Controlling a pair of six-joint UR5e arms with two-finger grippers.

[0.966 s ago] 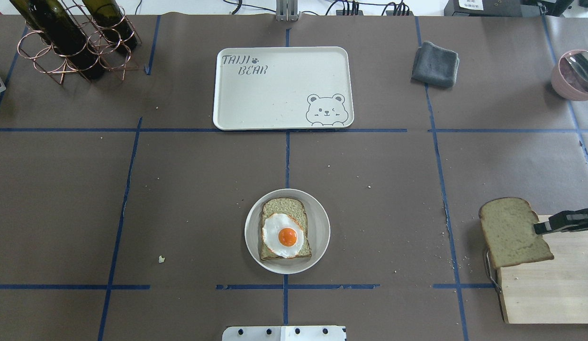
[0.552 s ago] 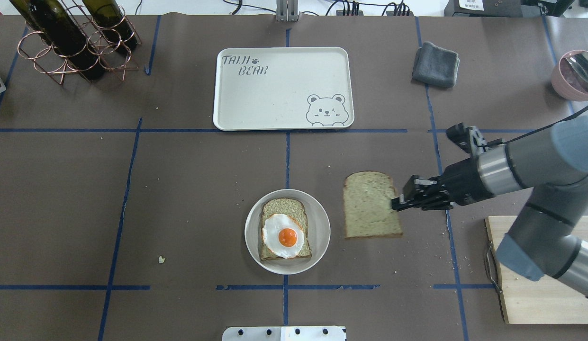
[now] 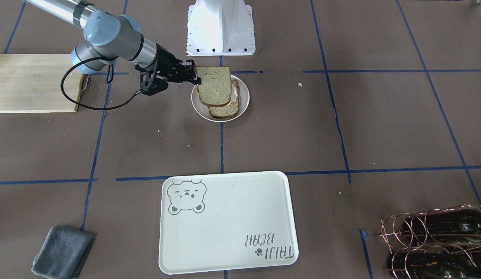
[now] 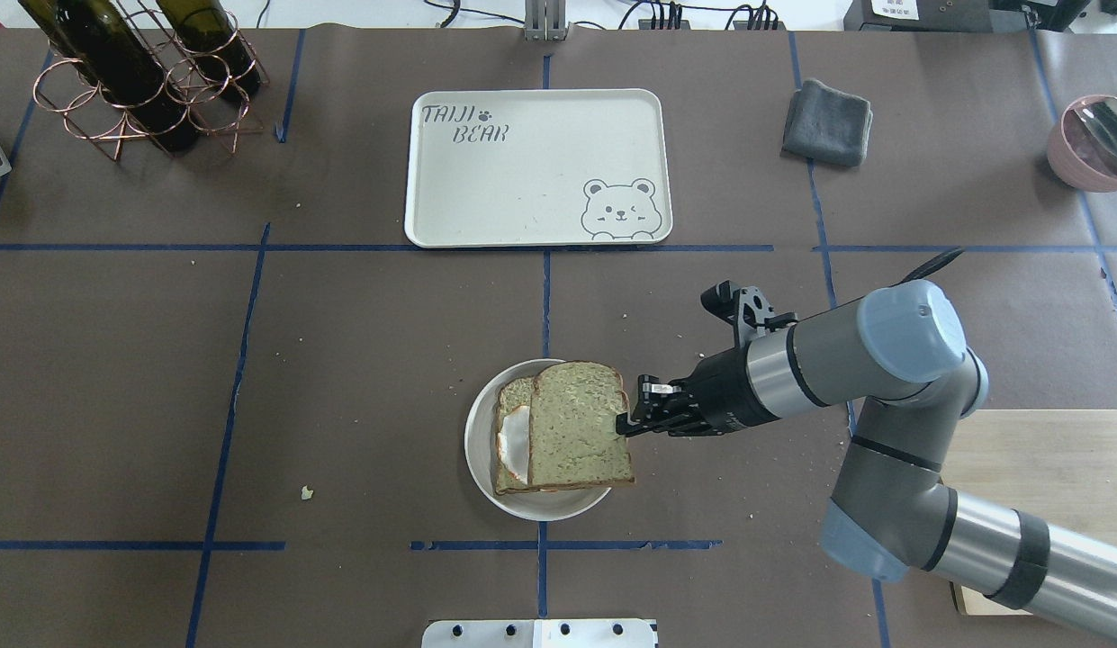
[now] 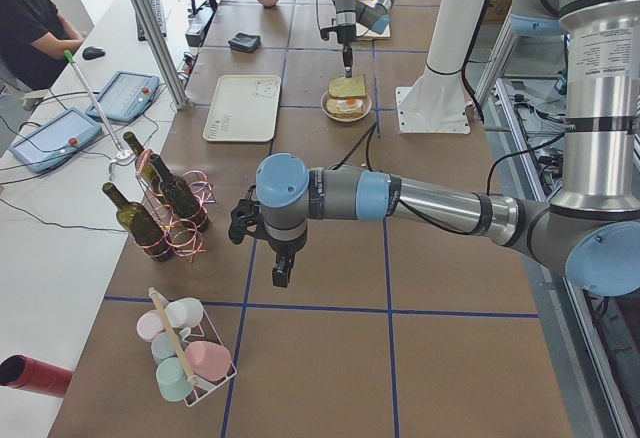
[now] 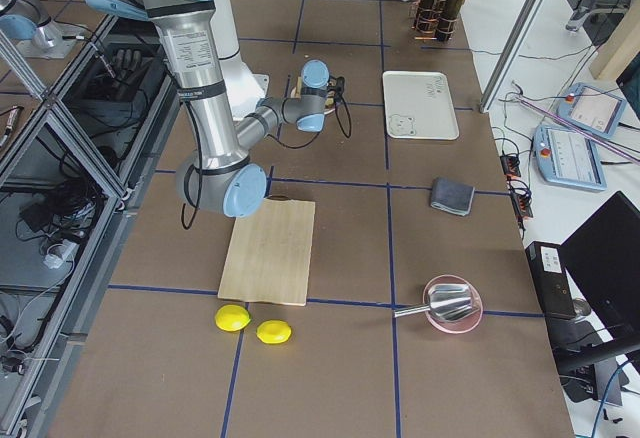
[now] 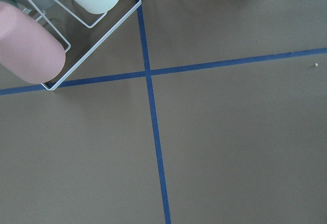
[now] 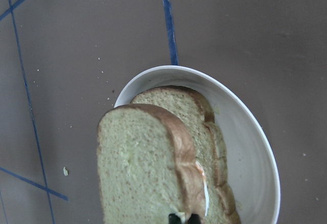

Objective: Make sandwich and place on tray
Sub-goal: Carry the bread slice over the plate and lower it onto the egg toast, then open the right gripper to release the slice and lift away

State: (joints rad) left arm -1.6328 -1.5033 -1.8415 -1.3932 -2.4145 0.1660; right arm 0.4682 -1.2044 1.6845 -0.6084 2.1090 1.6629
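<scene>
Your right gripper (image 4: pixel 623 423) is pinched on the edge of the top bread slice (image 4: pixel 576 423), holding it over the egg (image 4: pixel 515 438) and bottom slice (image 4: pixel 513 393) on the white plate (image 4: pixel 558 509); the tray (image 4: pixel 522 189) lies well apart from them; left gripper (image 5: pixel 282 274), can't tell whether its fingers are open or closed.

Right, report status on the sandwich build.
Right gripper shut on top slice, held over egg and bottom slice on plate, offset. Left gripper far off, state unclear. Nothing between plate and tray.
</scene>
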